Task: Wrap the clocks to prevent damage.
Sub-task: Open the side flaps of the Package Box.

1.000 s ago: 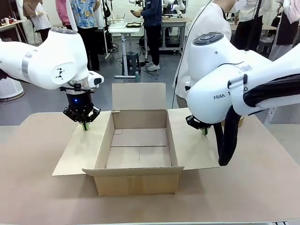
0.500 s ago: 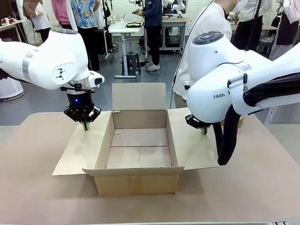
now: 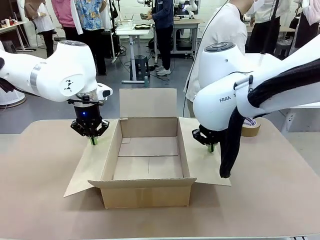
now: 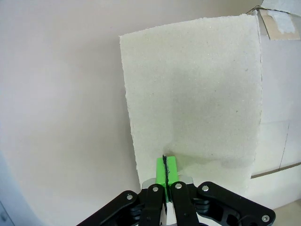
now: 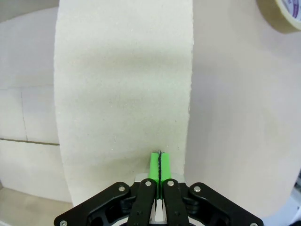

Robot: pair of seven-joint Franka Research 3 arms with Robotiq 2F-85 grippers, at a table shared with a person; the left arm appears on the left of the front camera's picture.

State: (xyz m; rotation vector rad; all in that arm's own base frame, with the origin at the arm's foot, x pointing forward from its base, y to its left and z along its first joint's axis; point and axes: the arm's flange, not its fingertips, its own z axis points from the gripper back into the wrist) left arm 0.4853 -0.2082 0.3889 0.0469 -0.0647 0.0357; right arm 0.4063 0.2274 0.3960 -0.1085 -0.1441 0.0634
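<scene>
Left claw (image 3: 93, 141) points straight down with its green pads (image 4: 161, 168) pressed flat together, holding nothing; its tips sit at the far outer part of the left flap (image 3: 92, 160) of an open cardboard box (image 3: 147, 195); from the left wrist view the claw (image 4: 165, 162) hangs over the near edge of that flap (image 4: 188, 94), with a soft shadow right at the tips, though whether they touch the cardboard I cannot tell; right claw (image 3: 211, 148) is likewise squeezed tight on nothing, aimed down at the right flap (image 3: 205, 160) around the middle of its length; the right wrist view shows the claw (image 5: 160, 160) over the pale flap (image 5: 122, 84), with the bench (image 5: 225, 117) alongside; both side flaps lie folded outward and slope down toward the bench (image 3: 40, 200); the rear flap (image 3: 148, 102) stands upright; the box sits in the middle of the bench between the two arms, and its inside shows bare cardboard floor; a roll of tape (image 3: 250, 127) lies on the bench beyond the right arm, and its rim shows at the top corner of the right wrist view (image 5: 282, 14); a person (image 3: 220, 30) in white stands at the far side.
</scene>
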